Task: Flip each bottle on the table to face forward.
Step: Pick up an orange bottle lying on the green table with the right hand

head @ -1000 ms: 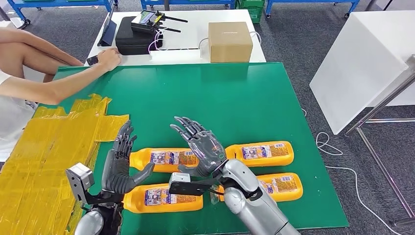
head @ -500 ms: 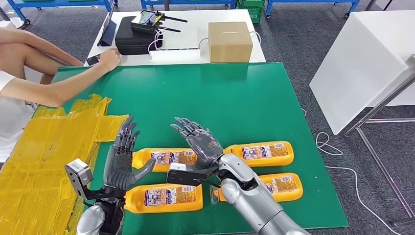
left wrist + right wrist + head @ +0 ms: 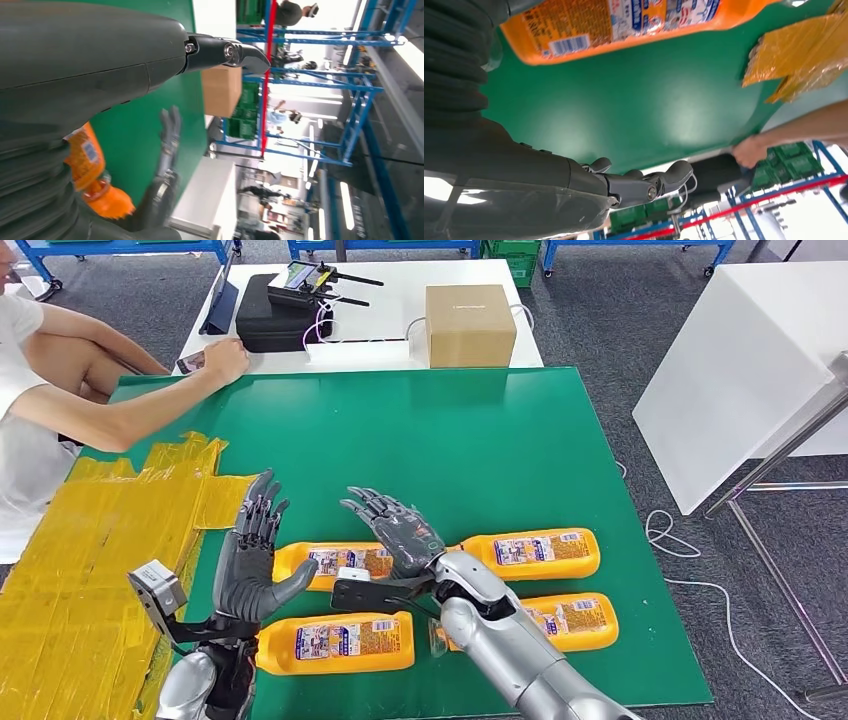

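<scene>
Change: the right hand is drifting left across the mat since a second ago, sliding further over the far-left bottle while the left hand is rising a little.
Head view: left hand point(image 3: 250, 560) is hovering with fingers spread, holding nothing, beside the far-left bottle point(image 3: 335, 562); right hand point(image 3: 395, 532) is also hovering spread and empty just above that bottle. Near-left bottle point(image 3: 335, 642), far-right bottle point(image 3: 540, 552) and near-right bottle point(image 3: 575, 620) are lying flat on the green mat point(image 3: 480, 440).
Left wrist view: its thumb point(image 3: 235, 54) is standing clear, gripping nothing; the right hand is showing beyond an orange bottle.
Right wrist view: fingers point(image 3: 659, 182) are hanging apart above the mat.
Advice: probably closing both palms on the bottle's long sides, then rolling it evenly so it is not skidding.
</scene>
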